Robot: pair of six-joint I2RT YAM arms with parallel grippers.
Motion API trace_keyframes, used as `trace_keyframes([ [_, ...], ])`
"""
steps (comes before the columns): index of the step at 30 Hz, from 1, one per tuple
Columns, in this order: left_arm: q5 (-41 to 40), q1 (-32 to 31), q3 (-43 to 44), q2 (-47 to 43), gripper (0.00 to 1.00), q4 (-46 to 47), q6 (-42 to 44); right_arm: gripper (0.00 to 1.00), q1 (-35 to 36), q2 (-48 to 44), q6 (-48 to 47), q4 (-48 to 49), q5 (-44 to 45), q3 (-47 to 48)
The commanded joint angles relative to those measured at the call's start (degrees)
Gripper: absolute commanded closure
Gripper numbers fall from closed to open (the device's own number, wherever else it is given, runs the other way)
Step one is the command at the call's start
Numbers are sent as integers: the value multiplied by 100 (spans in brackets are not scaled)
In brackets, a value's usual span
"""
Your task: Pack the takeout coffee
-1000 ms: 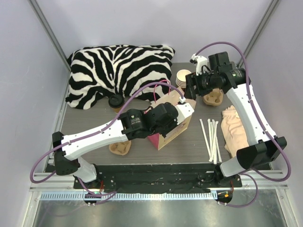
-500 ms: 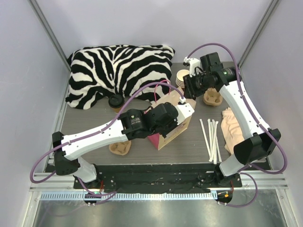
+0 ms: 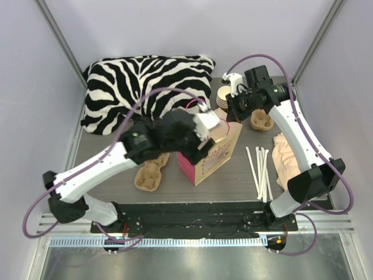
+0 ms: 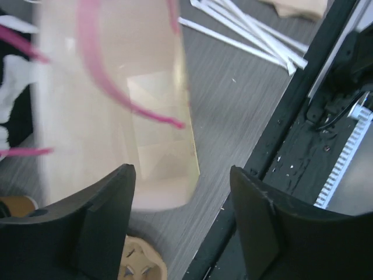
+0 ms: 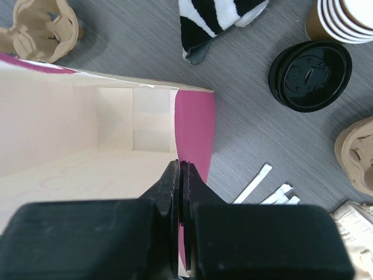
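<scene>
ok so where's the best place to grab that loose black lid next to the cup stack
Probably best to pinch the black lid across its rim, coming straight down from above. It lies flat on the table, so it offers no tall side wall to reach from the side. Keep the pinch off the edge facing the cup stack, which crowds that side.

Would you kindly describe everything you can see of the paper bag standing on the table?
The paper bag stands open on the grey table, between the arms. It looks like kraft paper: tan on the broad face with faint pink print, solid pink on the narrow side, with thin pink loop handles. What shows of its pale inside is bare. The right tool is shut, apparently pinching its rim; the open left tool hovers above it.
</scene>
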Motion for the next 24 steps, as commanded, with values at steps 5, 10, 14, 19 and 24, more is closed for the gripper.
trace_keyframes([
  [5,2235,2035,659,-1591,0,-37,-211,99,42,-349,-594,-95,-439,-144],
  [10,2434,3554,484,-1567,0,-958,-10,99,42,-402,-954,-174,-773,-136],
  [14,4289,5215,-219,-1268,0,-1442,927,99,42,-420,-1332,-376,-940,-127],
  [19,5312,6387,-580,-495,3,-1531,2317,99,60,-586,-1772,-552,-1028,-250],
  [24,4663,6082,-81,445,2,-2108,3625,99,103,-744,-2062,-544,-967,-364],
])
